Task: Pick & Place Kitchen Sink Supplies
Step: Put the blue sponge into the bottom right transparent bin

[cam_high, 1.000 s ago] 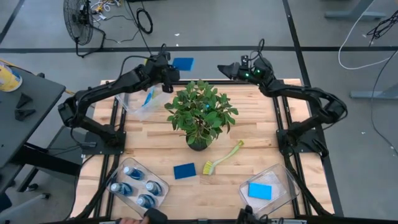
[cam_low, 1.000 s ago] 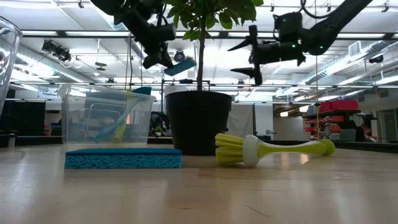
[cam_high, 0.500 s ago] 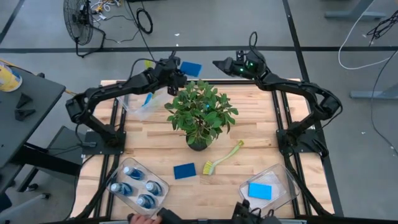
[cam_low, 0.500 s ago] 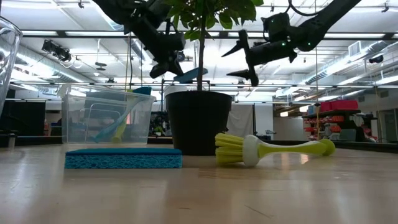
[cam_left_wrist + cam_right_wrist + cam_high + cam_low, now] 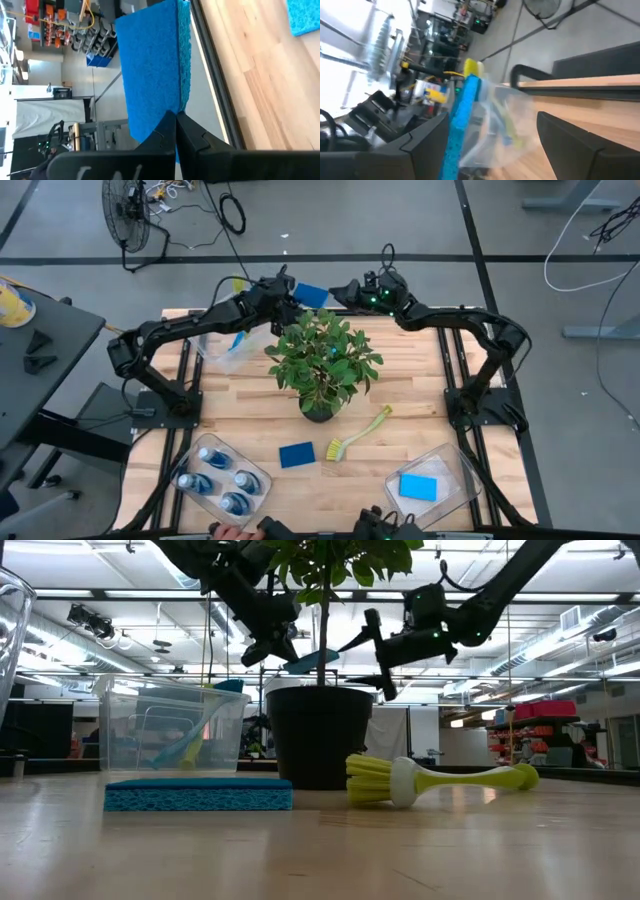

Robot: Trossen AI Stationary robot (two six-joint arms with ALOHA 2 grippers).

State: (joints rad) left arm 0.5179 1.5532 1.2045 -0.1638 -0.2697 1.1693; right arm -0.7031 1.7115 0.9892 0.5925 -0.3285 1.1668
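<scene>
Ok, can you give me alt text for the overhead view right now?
Overhead, the left end effector holds a blue sponge at the table's far edge, behind the potted plant, and the open right end effector faces it closely. Another sponge and a dish brush lie on the table.

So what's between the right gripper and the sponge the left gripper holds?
Nothing: in the high view only bare air separates the open right gripper from the sponge in the left gripper.

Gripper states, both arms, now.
Left gripper: shut on the blue sponge, held up behind the plant.
Right gripper: open, empty, facing that sponge.
</scene>
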